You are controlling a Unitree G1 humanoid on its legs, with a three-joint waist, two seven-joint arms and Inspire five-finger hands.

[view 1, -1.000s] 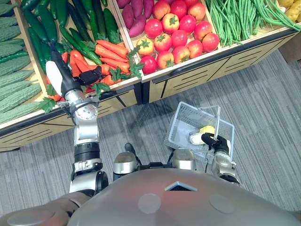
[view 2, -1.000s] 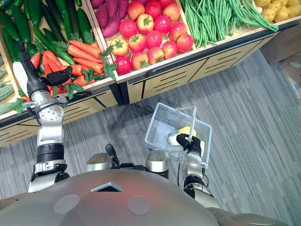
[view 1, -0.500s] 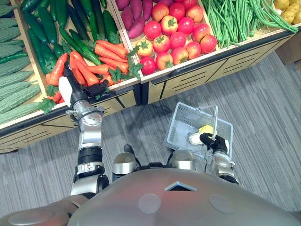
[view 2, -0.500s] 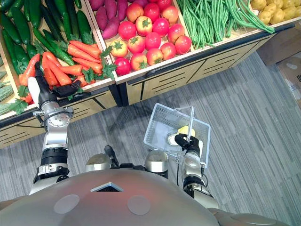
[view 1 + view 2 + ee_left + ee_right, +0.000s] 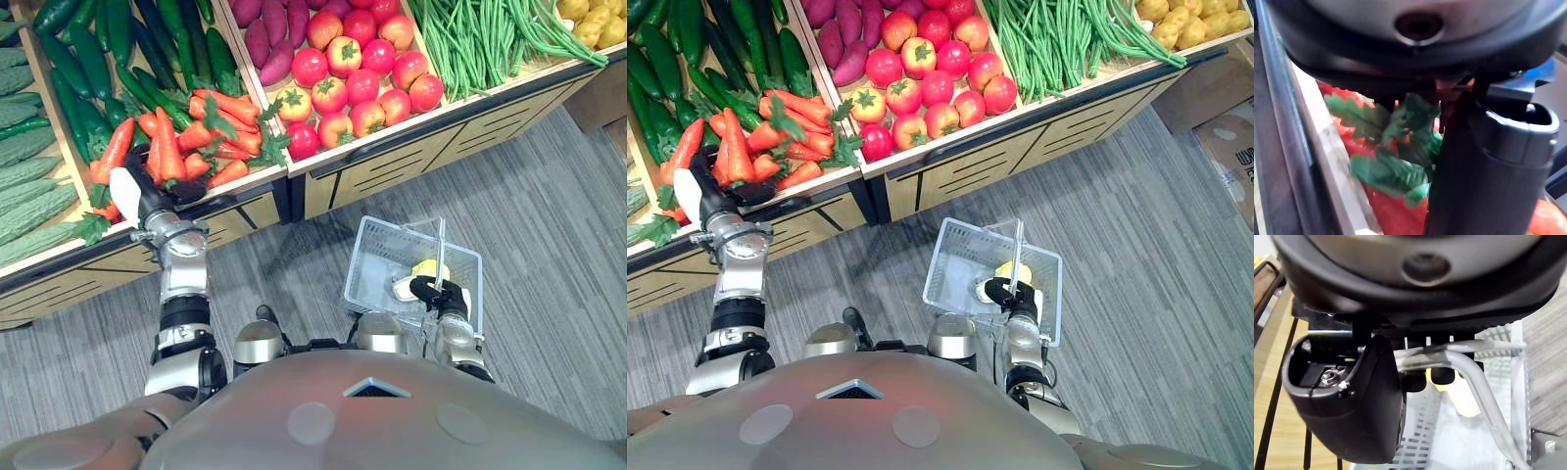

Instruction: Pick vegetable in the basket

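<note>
At ten o'clock the left robot hand [image 5: 155, 191] rests at the front edge of the carrots [image 5: 201, 137] on the counter [image 5: 372, 162], its dark fingers among the leaves. Whether they grip one, I cannot tell. At four o'clock the right robot hand [image 5: 438, 292] is curled round the handle [image 5: 1475, 378] of the plastic basket [image 5: 377, 253], which hangs over the floor [image 5: 549, 245] — a yellow vegetable [image 5: 428, 268] lies inside.

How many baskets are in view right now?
1: the plastic basket, its handle gripped in the right hand at the robot's right side. None seen elsewhere.
</note>
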